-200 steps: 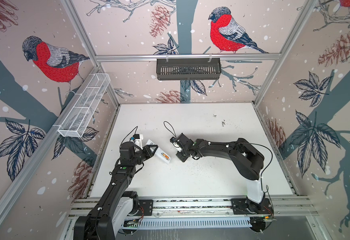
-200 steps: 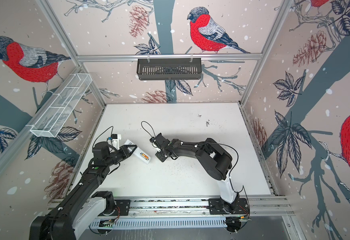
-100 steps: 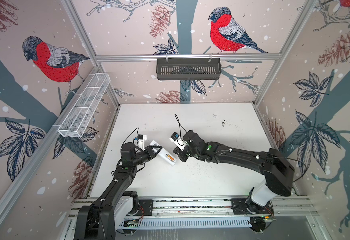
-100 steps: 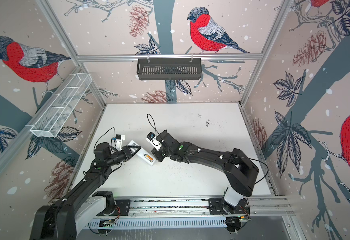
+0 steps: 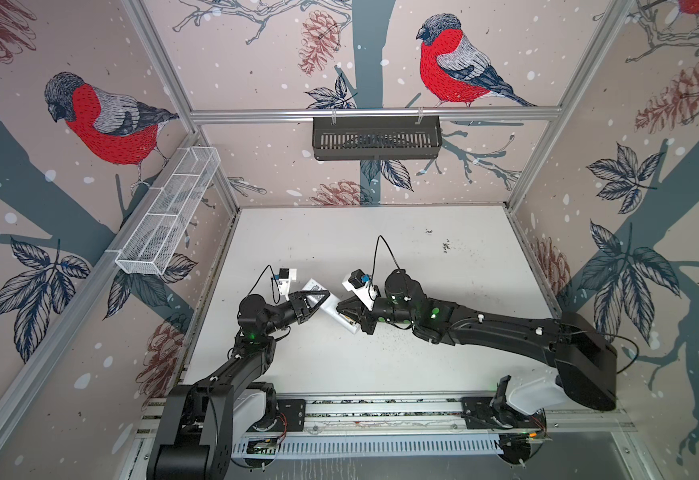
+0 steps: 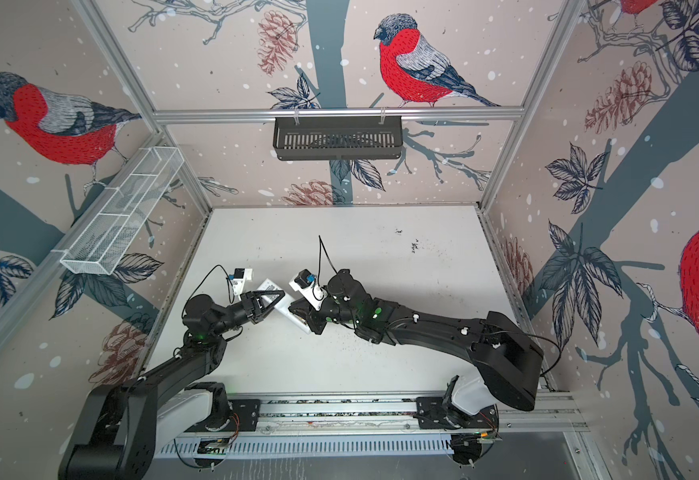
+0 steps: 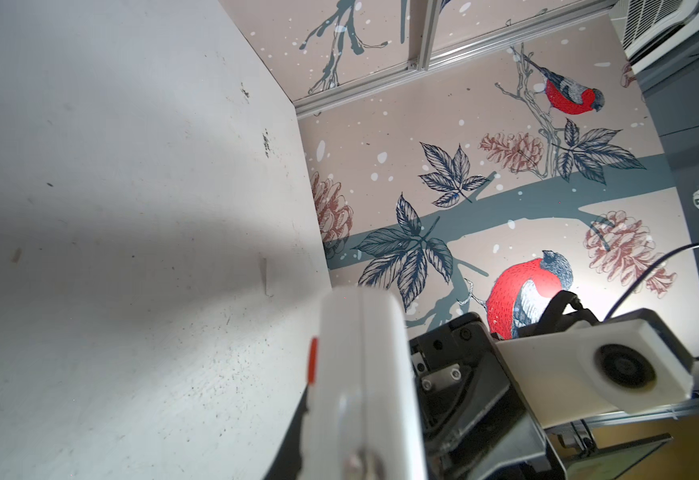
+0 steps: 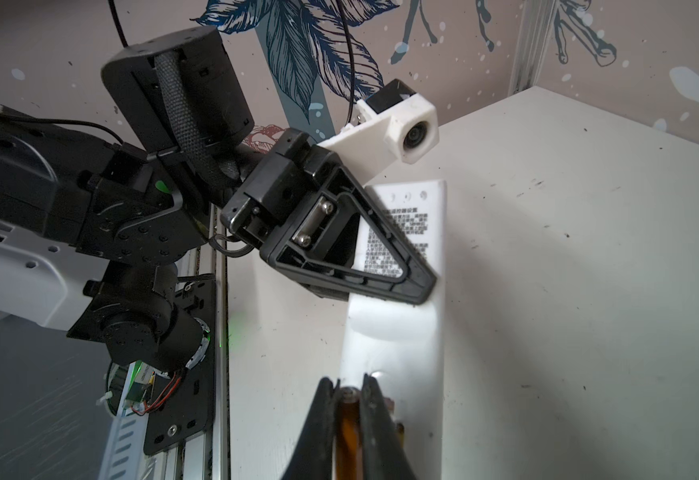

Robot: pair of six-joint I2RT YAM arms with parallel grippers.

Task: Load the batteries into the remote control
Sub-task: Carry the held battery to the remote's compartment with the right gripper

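The white remote control (image 5: 327, 308) (image 6: 283, 306) is held off the table, its plain back with a printed label facing up. My left gripper (image 5: 322, 297) (image 6: 278, 296) (image 8: 420, 286) is shut near its labelled end. The left wrist view shows the remote (image 7: 364, 365) edge-on with a red button. My right gripper (image 5: 342, 311) (image 6: 294, 311) (image 8: 347, 384) is shut on an orange battery (image 8: 347, 436), with its tips over the remote's (image 8: 397, 345) unlabelled end. A second orange-brown piece (image 8: 398, 428) peeks out beside the finger on the remote; how it sits is hidden.
A black slatted basket (image 5: 376, 137) hangs on the back wall and a white wire basket (image 5: 169, 216) on the left wall. The white table (image 5: 381, 249) bears dark specks. An aluminium rail (image 5: 381, 411) runs along the front edge under both arm bases.
The right arm has stretched out, its elbow swinging far right, and its gripper with the battery has come down against the remote's end. The left gripper has carried the remote slightly rightward.
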